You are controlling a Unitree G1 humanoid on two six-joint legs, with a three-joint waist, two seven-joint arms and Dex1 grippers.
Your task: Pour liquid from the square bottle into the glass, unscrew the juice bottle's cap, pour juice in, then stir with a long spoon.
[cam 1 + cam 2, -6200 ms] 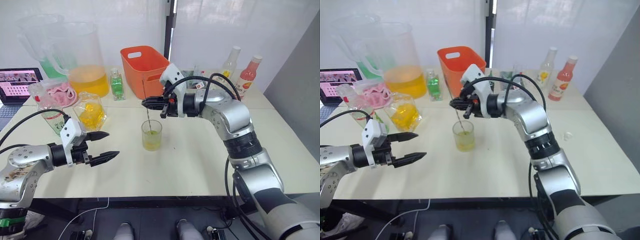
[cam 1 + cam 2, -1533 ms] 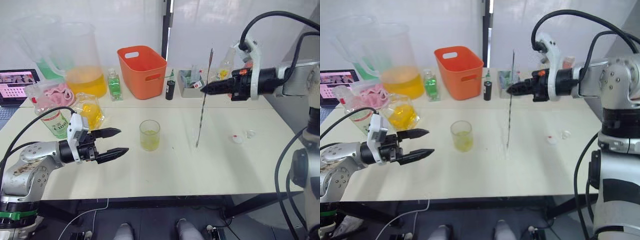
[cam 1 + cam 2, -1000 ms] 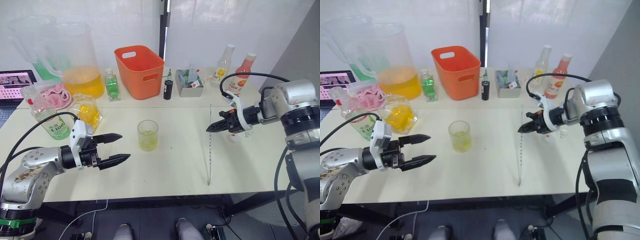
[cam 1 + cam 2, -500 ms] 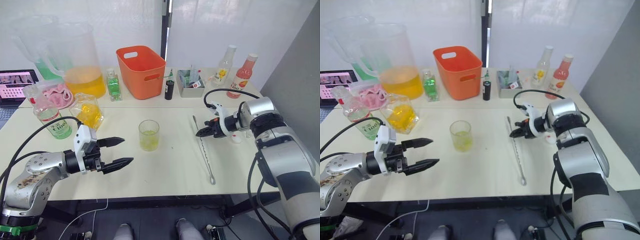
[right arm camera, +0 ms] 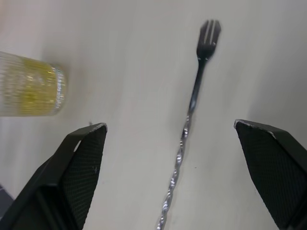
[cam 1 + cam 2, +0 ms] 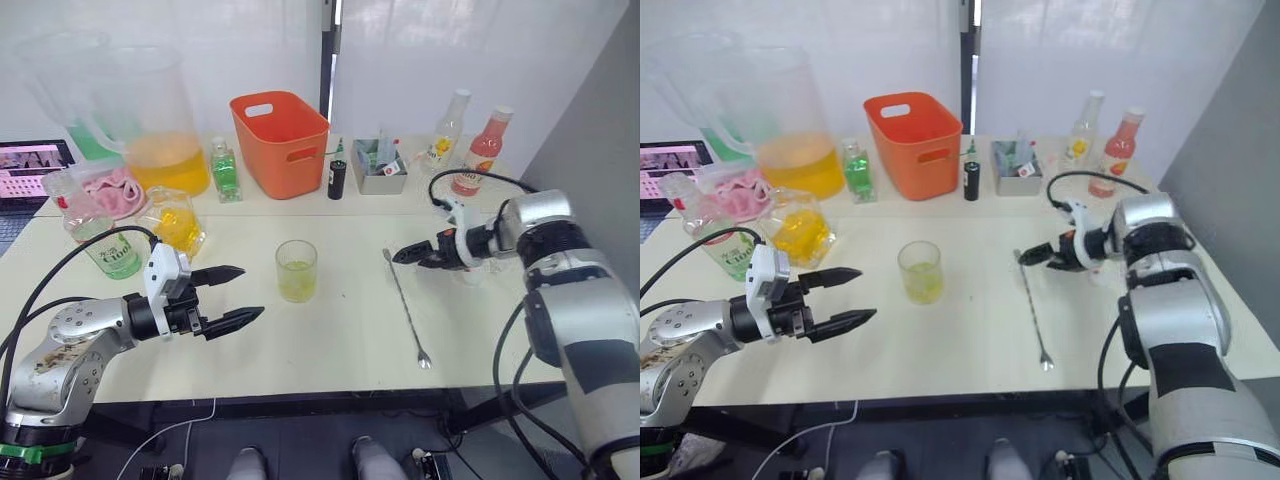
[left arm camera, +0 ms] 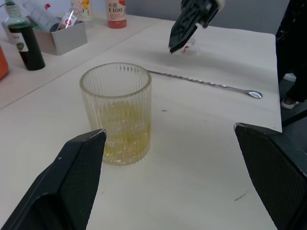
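**A:** Item count on the table (image 6: pixel 330 330)?

**B:** One glass (image 6: pixel 296 270). One long spoon (image 6: pixel 404 306). One square bottle (image 6: pixel 176 222). One juice bottle (image 6: pixel 108 247) with a green-and-white label. One orange basket (image 6: pixel 281 141). Two large pitchers at the back left.

**A:** Condition of the glass?

**B:** Upright at table centre, ribbed wall, a low fill of yellow-green liquid.

**A:** The spoon?

**B:** Flat on the table to the right of the glass, well apart from it. Thin twisted shaft. Forked end near the right gripper (image 6: pixel 402 256); small bowl at the front edge.

**A:** Tool state?

**B:** Left gripper (image 6: pixel 233 293): fingers spread wide, nothing held, hovering left of the glass. Right gripper: fingers parted in its wrist view, spoon lying free between them.
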